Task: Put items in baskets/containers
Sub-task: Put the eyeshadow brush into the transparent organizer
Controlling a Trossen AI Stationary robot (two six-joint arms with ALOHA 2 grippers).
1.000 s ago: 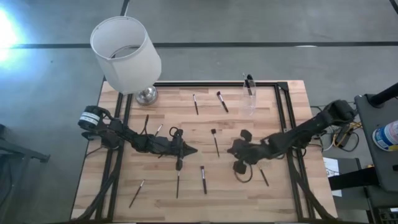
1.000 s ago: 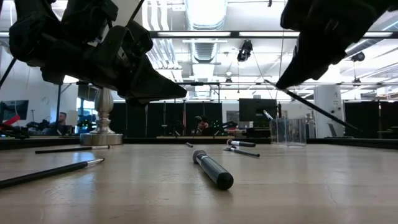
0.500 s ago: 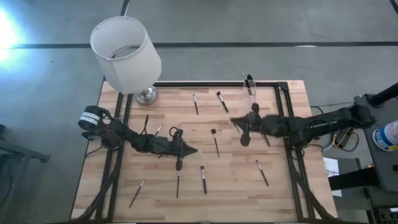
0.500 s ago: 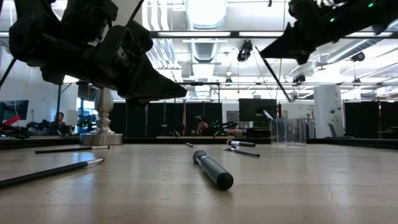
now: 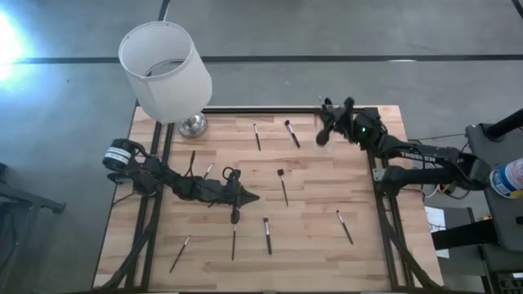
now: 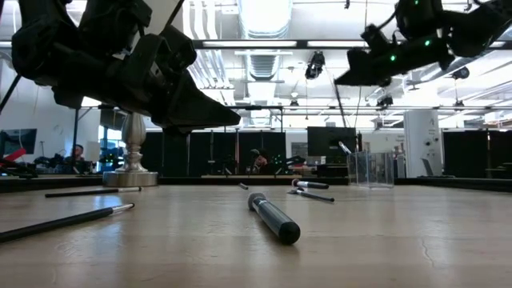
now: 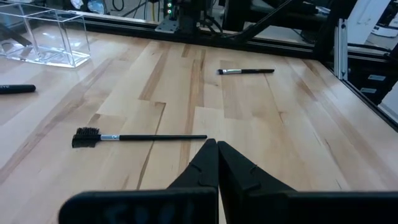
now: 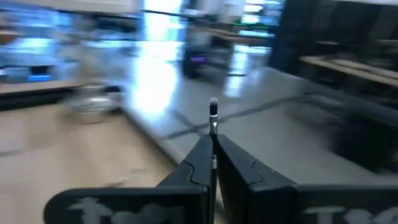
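Above the clear cup [image 5: 325,135], the right pincer [image 5: 329,124] hangs clamped on a brush [image 8: 213,115].

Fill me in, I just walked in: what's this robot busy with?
It is collecting small brushes into a clear cup. The right tool is shut on a thin brush and hangs above the cup at the table's far right corner. The left tool waits, shut, over the table's middle near a loose brush. Several more brushes lie scattered on the table.
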